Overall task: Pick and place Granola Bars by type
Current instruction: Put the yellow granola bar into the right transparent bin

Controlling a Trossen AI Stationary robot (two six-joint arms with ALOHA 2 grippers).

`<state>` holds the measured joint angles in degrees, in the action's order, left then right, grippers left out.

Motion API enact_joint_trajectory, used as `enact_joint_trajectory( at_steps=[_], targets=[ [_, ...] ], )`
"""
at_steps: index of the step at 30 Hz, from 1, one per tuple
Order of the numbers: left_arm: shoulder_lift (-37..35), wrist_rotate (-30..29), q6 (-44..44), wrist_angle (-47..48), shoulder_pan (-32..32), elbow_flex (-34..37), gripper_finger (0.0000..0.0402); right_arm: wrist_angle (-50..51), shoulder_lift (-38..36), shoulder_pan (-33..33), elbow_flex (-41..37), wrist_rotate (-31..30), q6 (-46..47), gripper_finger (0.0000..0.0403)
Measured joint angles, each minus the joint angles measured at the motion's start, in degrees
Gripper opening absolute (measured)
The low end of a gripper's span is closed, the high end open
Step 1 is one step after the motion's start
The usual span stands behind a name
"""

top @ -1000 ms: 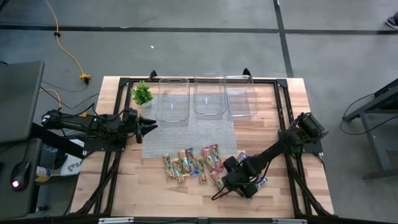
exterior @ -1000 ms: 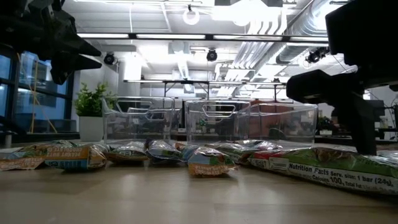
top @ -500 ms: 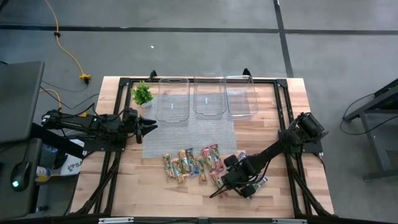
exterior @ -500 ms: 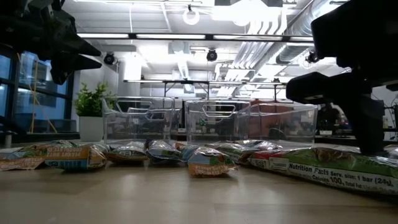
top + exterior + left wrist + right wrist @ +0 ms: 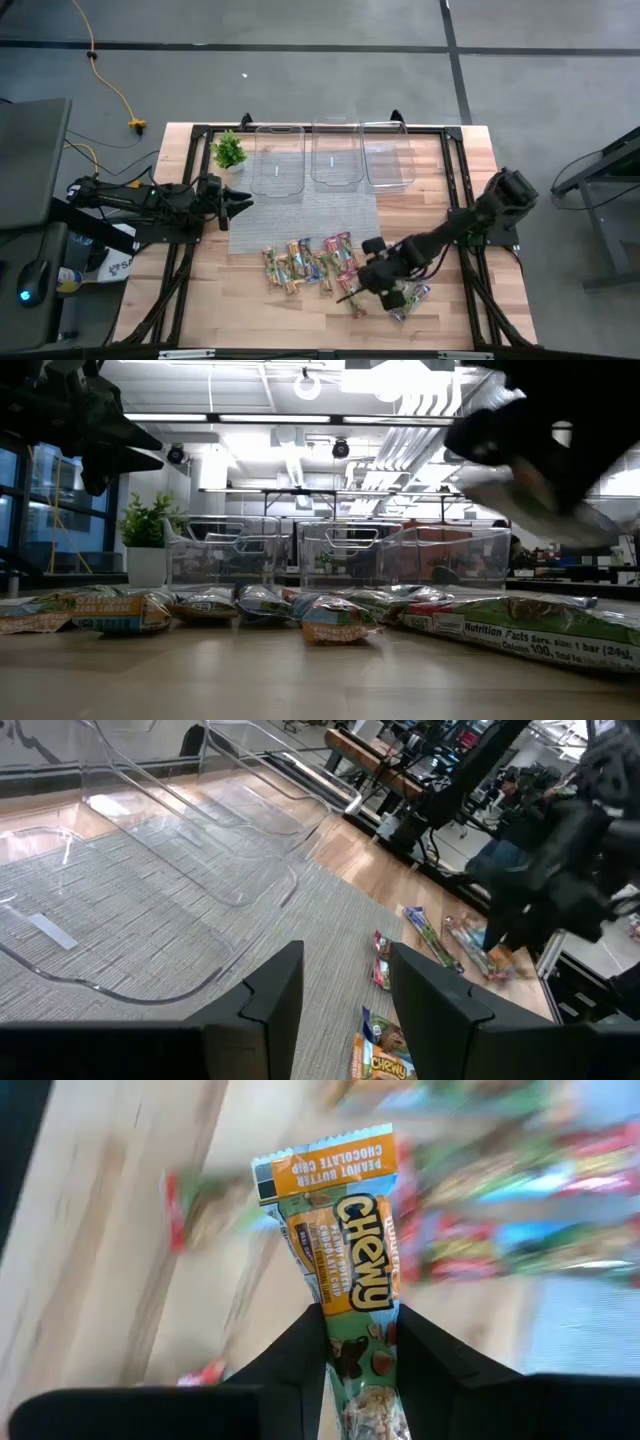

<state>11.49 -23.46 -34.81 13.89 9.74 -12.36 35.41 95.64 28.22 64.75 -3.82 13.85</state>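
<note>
Clamped between the right gripper's (image 5: 355, 1342) two dark fingers (image 5: 290, 1355) is a shiny green-and-orange wrapped granola bar (image 5: 345, 1250), lifted clear of the wooden table (image 5: 200, 300). Just beside those fingers lies the row of remaining shiny bars (image 5: 305, 265). Farther off, the left gripper (image 5: 345, 990) hovers with fingers narrowly parted over the grey woven mat (image 5: 320, 210) near three clear plastic rectangular tubs (image 5: 335, 155).

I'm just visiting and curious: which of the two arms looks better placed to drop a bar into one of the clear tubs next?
The right. Its gripper is shut on a Chewy bar, lifted beside the row of bars. The left gripper waits open near the plant, holding nothing.
</note>
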Motion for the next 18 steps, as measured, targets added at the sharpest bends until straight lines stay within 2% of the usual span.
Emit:
enact_joint_trajectory(
  at_steps=[7, 10, 14, 18],
  targets=[
    [0.0, 0.0, 0.0, 0.0, 0.0, 0.0, 0.0142, -8.3, -8.8, -6.7, 1.7, -6.3, 2.6, 0.0089],
    [0.0, 0.0, 0.0, 0.0, 0.0, 0.0, 0.0142, -9.3, -10.7, -10.1, 5.4, -8.8, -1.2, 0.0089],
    [0.0, -0.1, -0.1, 0.0, 0.0, 0.0, 0.0142, -6.1, -10.7, -15.1, 12.3, -14.4, -4.9, 0.0089],
    [0.0, -0.3, -1.5, 0.0, 0.0, 0.0, 0.0142, 2.4, -10.4, -22.5, 18.4, -23.5, 2.5, 0.0089]
  ],
)
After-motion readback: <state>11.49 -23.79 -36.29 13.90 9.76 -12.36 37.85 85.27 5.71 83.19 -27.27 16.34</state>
